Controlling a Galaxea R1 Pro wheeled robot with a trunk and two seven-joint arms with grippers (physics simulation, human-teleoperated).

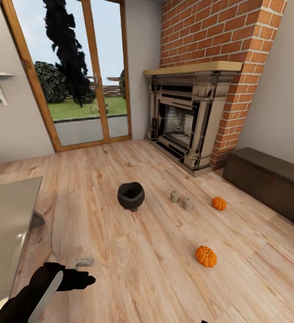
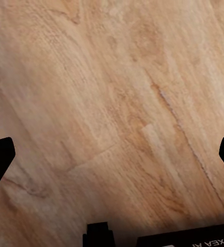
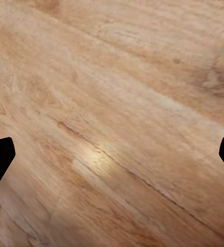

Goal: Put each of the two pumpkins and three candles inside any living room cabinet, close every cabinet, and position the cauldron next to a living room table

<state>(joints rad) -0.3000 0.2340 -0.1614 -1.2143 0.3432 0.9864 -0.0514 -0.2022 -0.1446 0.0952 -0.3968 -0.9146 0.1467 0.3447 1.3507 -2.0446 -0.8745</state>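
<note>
Two ribbed pumpkins (image 1: pixel 206 256) (image 1: pixel 218 203) near round-bellied cauldron (image 1: pixel 131 196).

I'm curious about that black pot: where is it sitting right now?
In the head view the cauldron stands upright on the wood floor near the middle, in front of the fireplace, with two small candles just to its right and the table off to its left.

1. The head view looks forward and down from standing height across the plank floor (image 1: pixel 155 269), with the fireplace (image 1: pixel 187 116) far off at 1 o'clock.
2. The left wrist view faces straight down, close over the floor (image 2: pixel 112 103).
3. The right wrist view likewise hangs close above the floor (image 3: pixel 112 103).
4. All three views share the floor.
</note>
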